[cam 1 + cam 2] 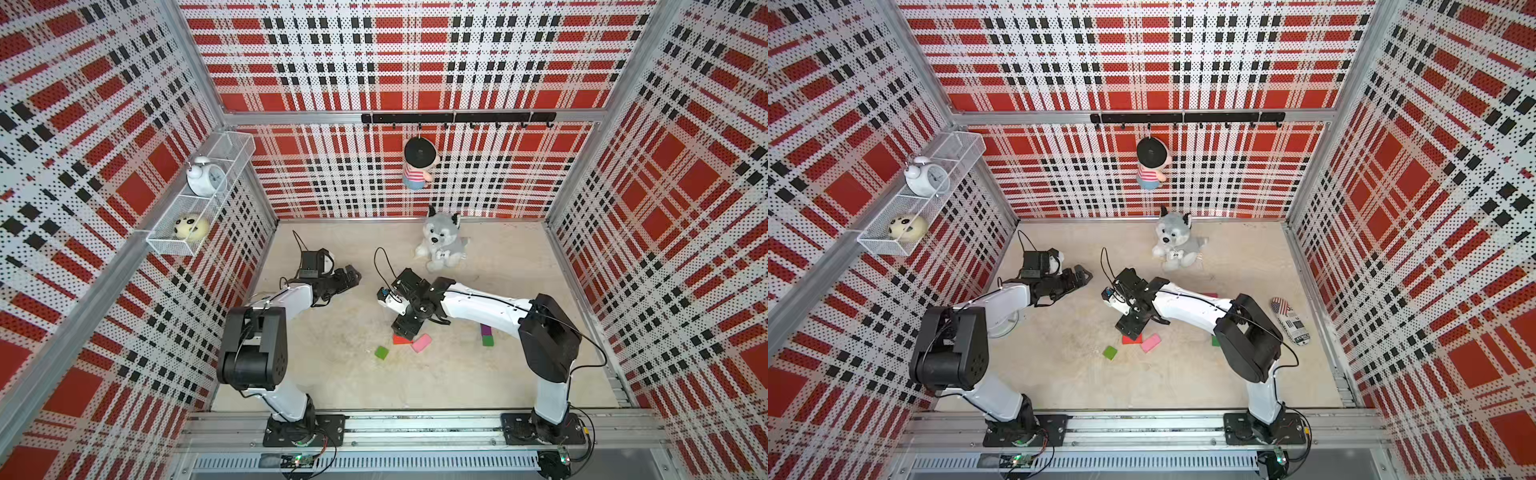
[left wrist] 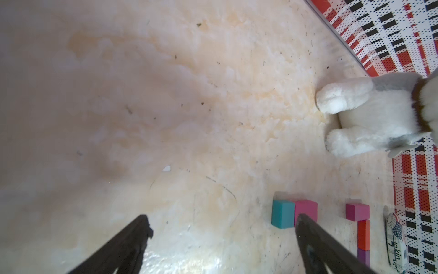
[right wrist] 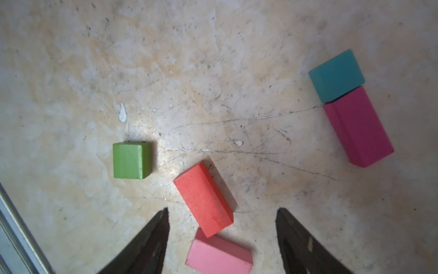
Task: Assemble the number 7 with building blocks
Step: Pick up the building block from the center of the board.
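Note:
Several building blocks lie on the beige floor. My right gripper hangs open over a red block and a pink block; both lie between its fingers, untouched. A green cube sits beside them. A teal block butts against a magenta block. My left gripper is wide open and holds nothing. In its wrist view a magenta square, a red block and a purple block form a line.
A plush dog sits by the back wall. A printed sock-like pouch lies at the right side. Another green cube and a purple block show beside the right arm. A doll hangs on the back wall.

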